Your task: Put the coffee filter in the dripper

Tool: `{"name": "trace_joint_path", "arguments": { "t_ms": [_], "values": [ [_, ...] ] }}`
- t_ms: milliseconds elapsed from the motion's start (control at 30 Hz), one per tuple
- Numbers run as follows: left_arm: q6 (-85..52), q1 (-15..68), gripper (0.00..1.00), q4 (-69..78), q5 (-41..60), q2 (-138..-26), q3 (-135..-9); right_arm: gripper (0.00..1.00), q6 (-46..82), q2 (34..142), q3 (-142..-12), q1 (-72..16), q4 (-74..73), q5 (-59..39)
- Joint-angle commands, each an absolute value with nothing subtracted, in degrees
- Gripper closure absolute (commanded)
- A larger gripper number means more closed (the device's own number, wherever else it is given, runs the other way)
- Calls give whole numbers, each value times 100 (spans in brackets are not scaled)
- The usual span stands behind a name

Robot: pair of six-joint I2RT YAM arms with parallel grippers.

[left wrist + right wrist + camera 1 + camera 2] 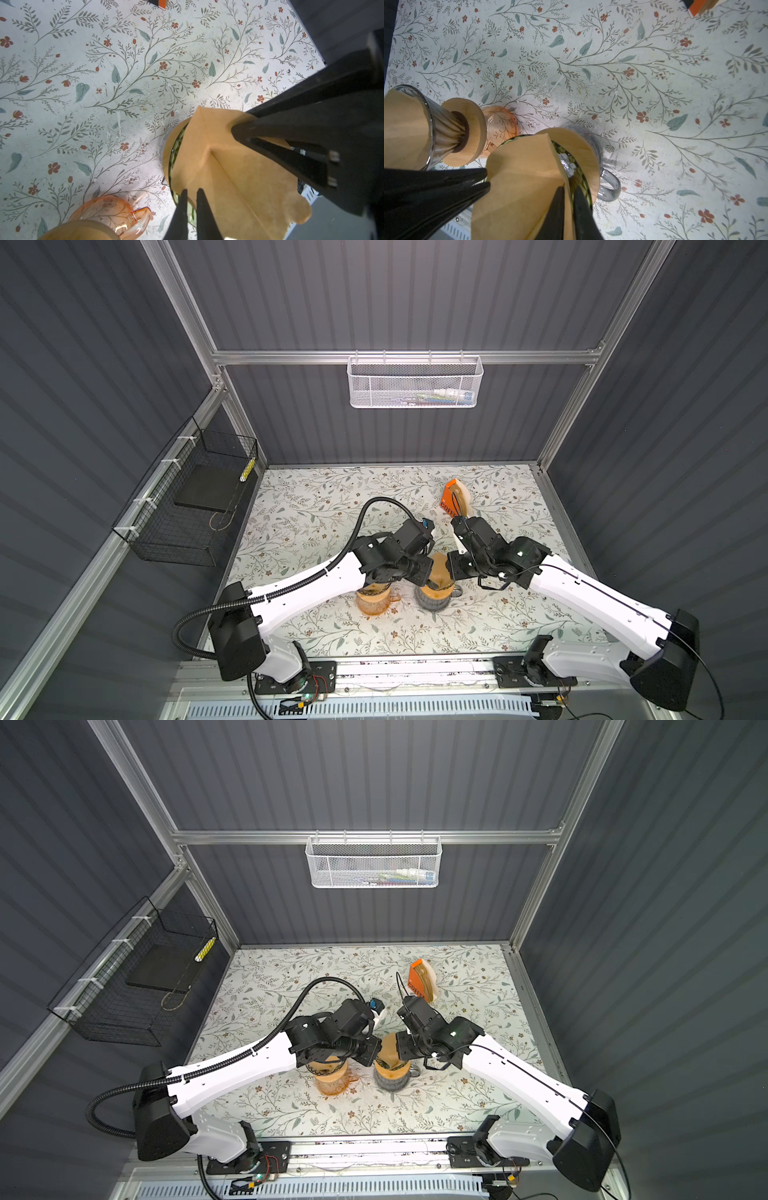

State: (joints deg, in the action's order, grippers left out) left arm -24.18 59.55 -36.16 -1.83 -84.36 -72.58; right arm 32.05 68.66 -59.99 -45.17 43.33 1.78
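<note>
Now handling the brown coffee filter (239, 176) from two sides, directly over the mouth of the green glass dripper (175, 145); on one side with the left gripper (191, 190), jaws closed to a thin slit at the paper's edge; on the opposite side with the right gripper (568, 187), jaws slightly open around a fold of the same paper, seen between the fingers (557, 209); holding it half unfolded, creased down the middle, covering most of the opening but not seated inside; hard to tell whether touching the rim; under the dripper, a round wooden collar (583, 145) on a grey glass mug (610, 191), near the middle of the table (311, 510); just to its left in both top views, a second dripper (436, 128) already lined with paper, on an orange glass jug (500, 124); farther back, well apart, an orange filter box (451, 499) standing on the floral surface.
</note>
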Motion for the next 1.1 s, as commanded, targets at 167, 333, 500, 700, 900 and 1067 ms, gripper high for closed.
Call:
{"name": "trace_joint_path", "arguments": {
  "t_ms": [167, 333, 500, 700, 900, 1067],
  "values": [
    [-2522, 5899, 88, -3539, -317, -8279, -7198, 79, 3059, 6740, -6292, -4535, 4458, 282],
    [-2523, 5902, 88, -3516, -324, -8271, -7198, 75, 3063, 6667, -6302, -4542, 4478, 294],
    [-2522, 5898, 88, -3507, -330, -8289, -7211, 73, 3068, 6560, -6337, -4544, 4572, 348],
    [-2522, 5898, 88, -3516, -336, -8315, -7229, 72, 3077, 6442, -6346, -4544, 4726, 462],
    [-2522, 5897, 88, -3507, -347, -8336, -7234, 79, 3098, 6253, -6311, -4544, 4818, 440],
    [-2531, 5897, 88, -3521, -352, -8335, -7251, 85, 3148, 6206, -6209, -4579, 4804, 427]
  ]
}}
